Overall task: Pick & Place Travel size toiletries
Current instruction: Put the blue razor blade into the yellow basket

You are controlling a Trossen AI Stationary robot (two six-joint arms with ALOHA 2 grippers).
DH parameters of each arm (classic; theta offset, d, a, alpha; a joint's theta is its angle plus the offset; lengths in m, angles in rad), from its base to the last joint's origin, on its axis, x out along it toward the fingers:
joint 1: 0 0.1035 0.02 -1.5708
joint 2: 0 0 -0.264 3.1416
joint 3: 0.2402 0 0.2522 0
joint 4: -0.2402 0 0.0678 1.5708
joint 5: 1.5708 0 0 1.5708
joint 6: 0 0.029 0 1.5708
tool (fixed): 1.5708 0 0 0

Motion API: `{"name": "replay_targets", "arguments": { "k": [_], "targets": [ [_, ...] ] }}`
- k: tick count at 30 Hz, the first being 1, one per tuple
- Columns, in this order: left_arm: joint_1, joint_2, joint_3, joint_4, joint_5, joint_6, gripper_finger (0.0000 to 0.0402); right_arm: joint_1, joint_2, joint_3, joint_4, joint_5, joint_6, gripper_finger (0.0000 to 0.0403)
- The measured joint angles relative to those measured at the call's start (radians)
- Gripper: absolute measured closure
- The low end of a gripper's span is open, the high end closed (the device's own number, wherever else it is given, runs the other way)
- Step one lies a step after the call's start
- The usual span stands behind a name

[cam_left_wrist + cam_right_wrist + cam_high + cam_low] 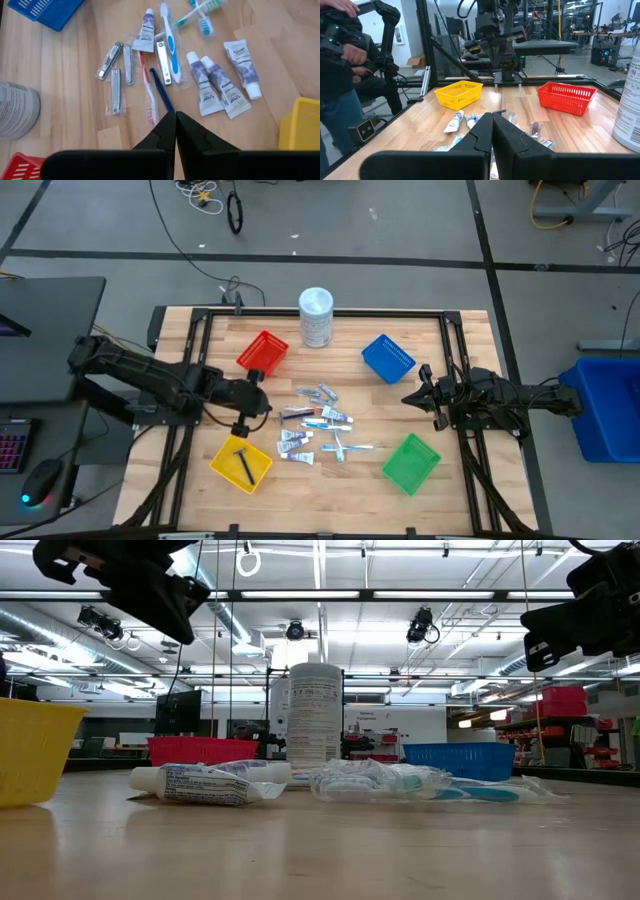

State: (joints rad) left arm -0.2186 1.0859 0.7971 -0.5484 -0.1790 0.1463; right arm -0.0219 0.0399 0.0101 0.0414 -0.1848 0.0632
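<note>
High view shows your left gripper (262, 402) hanging, jaws closed and empty, beside the toiletries (318, 423) heaped mid-bench. Descend like that and you shove the pile; overlapping packets invite double picks. Your right gripper (412, 398), closed, waits beside the blue basket (388, 358).

Red basket (264, 353), blue basket (388, 358), tall white container (316, 317) between them.

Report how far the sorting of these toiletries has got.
Done: one thin black piece lies in the yellow basket. In hand: nothing; the left tool hovers shut beside the pile, the right tool waits shut near the blue basket. Left: the tubes, toothbrushes and nail clippers lie on the table.
</note>
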Motion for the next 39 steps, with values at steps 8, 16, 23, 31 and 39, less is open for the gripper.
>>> {"name": "replay_targets", "arguments": {
  "k": [8, 16, 23, 31, 39],
  "targets": [
    [0.052, 0.0, 0.0, 0.038, 0.015, -0.003, 0.0396, 0.0, 0.0, 0.0, 0.0, 0.0, 0.0, 0.039],
    [0.128, 0.0, 0.0, 0.075, 0.015, -0.059, 0.0382, 0.0, 0.0, 0.0, 0.0, 0.0, 0.0, 0.039],
    [0.153, 0.0, 0.0, 0.077, 0.015, -0.109, 0.0397, 0.0, 0.0, 0.0, 0.0, 0.0, 0.0, 0.0389],
    [0.153, 0.018, 0.0, 0.099, 0.039, -0.174, 0.0382, 0.0, 0.0, 0.0, 0.0, 0.0, 0.0, 0.0388],
    [0.146, 0.123, 0.001, 0.166, 0.111, -0.218, 0.0396, 0.0, 0.001, 0.0, 0.003, 0.001, 0.0, 0.0389]
  ]
}}
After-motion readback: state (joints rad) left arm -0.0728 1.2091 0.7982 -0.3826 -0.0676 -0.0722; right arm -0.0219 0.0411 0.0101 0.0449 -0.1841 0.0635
